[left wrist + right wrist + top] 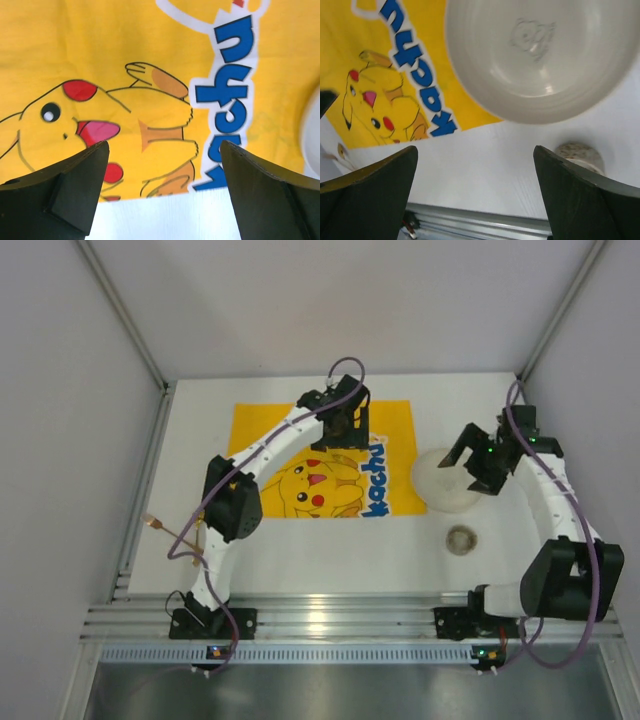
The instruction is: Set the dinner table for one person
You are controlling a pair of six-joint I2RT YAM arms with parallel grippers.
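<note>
The wide, plain white matte desk (330, 550) lies under and all round the yellow rectangular cloth mat (260, 440) printed with Pikachu and blue lettering. The mat sits toward the desk's far side.

The left gripper (340, 428) hangs over the middle part of the mat. Its dark fingers (75, 185) are spread wide and hold nothing, with only the print and a strip of desk (165, 220) between them.

A round off-white ceramic plate (447, 485) rests against the mat's right edge. The right gripper (478, 468) is above it, released, with its fingers (370, 195) apart and empty.

A small speckled beige cup (461, 538) stands on bare desk, off the mat's near right corner and apart from the plate. A few thin wooden utensils (168, 530), too small to tell apart, lie off the mat's near left corner.
</note>
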